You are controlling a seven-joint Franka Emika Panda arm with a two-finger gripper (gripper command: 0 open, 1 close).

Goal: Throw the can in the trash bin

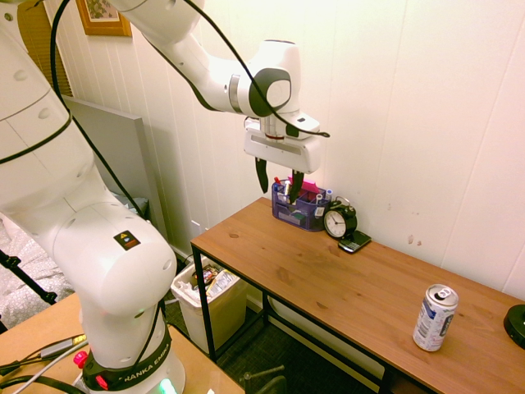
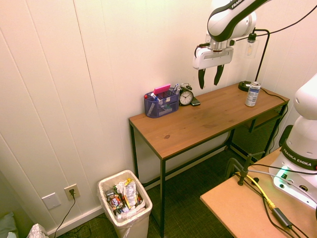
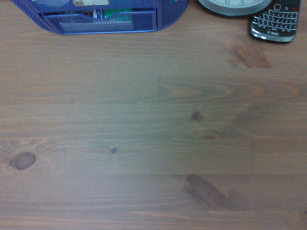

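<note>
Can (image 1: 435,318): upright on the table (image 1: 328,279), near the lamp (image 2: 246,86). Bin (image 2: 126,206): beside the table's opposite end, lined, holding refuse. Gripper (image 1: 280,184): fingers apart, nothing held, above the table. Organizer (image 2: 161,103), clock (image 2: 185,96) and phone (image 1: 354,241): side by side near the wall.
</note>
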